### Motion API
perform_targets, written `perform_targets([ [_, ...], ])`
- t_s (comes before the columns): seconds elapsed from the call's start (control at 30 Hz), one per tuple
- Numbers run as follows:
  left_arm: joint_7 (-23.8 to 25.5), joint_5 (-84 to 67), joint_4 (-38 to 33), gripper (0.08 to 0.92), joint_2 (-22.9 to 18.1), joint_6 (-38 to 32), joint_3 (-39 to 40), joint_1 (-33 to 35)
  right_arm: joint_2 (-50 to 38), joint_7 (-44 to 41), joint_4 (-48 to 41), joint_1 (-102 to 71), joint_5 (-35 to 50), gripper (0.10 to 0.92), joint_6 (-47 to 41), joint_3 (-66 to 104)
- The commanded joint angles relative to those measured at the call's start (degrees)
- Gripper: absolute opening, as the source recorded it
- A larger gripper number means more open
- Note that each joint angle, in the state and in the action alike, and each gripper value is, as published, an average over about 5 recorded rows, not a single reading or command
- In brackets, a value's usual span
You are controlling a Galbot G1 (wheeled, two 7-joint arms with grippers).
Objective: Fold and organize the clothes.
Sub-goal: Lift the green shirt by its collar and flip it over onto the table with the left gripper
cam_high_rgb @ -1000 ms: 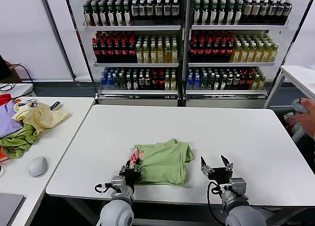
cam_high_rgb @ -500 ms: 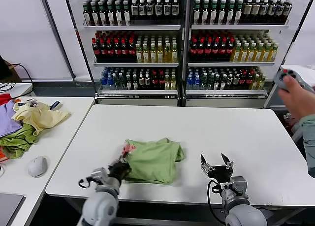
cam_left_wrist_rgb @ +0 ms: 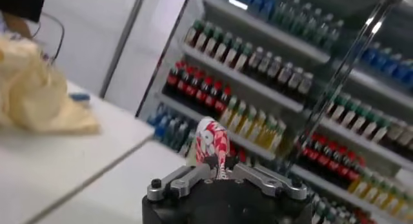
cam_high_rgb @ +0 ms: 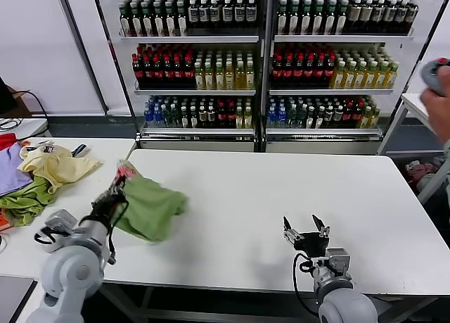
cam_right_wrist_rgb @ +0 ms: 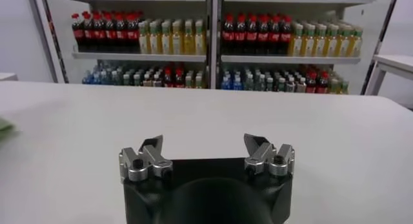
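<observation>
The clothes, a bunched light green T-shirt (cam_high_rgb: 151, 207), hang raised over the left edge of the white table (cam_high_rgb: 281, 189). My left gripper (cam_high_rgb: 114, 194) is shut on the corner that bears the red-and-white print (cam_high_rgb: 126, 172). In the left wrist view that printed fabric (cam_left_wrist_rgb: 213, 141) sticks up from between the closed jaws of the left gripper (cam_left_wrist_rgb: 219, 172). My right gripper (cam_high_rgb: 306, 230) rests low near the table's front edge, right of centre. It is open and holds nothing, as the right wrist view shows for the right gripper (cam_right_wrist_rgb: 205, 148).
A heap of pale yellow, green and purple garments (cam_high_rgb: 39, 175) lies on the side table (cam_high_rgb: 105, 154) to the left. Shelves of bottles (cam_high_rgb: 260, 62) stand behind. A person's hand with a controller (cam_high_rgb: 436, 84) is at the far right.
My left gripper closed on the T-shirt's printed corner and carried it from the front middle of the table up and to the left edge. The right gripper stayed put.
</observation>
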Motion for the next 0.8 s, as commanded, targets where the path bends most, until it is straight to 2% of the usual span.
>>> perform_targets([
  [0.03, 0.7, 13.1, 0.1, 0.108, -5.2, 0.1, 20.3, -5.8, 0.9, 0.0, 0.3, -0.2, -0.2, 0.823, 0.1, 0.3],
  [0.3, 0.9, 33.4, 23.3, 0.108, -18.4, -1.9, 39.8, -14.3, 1.4, -0.1, 1.2, -1.7, -0.5, 0.823, 0.7, 2.5],
  [0.5, 0.9, 37.7, 34.6, 0.108, -25.0, -3.1, 46.2, -18.5, 1.2, -0.3, 1.2, -2.1, -0.4, 0.823, 1.3, 3.4],
  [0.63, 1.0, 40.3, 37.9, 0.108, -26.3, -4.3, 47.6, -20.1, 1.4, -0.3, 1.2, -1.5, -0.4, 0.823, 1.2, 3.3],
  [0.73, 1.2, 40.8, 37.0, 0.128, -26.1, -6.2, 47.3, -19.6, 1.3, -0.2, 1.2, -0.8, -0.4, 0.823, 1.0, 3.2],
  [0.8, 1.5, 40.0, 35.4, 0.169, -25.7, -7.7, 46.7, -18.9, 1.1, -0.2, 1.1, -0.4, -0.3, 0.823, 1.0, 3.2],
])
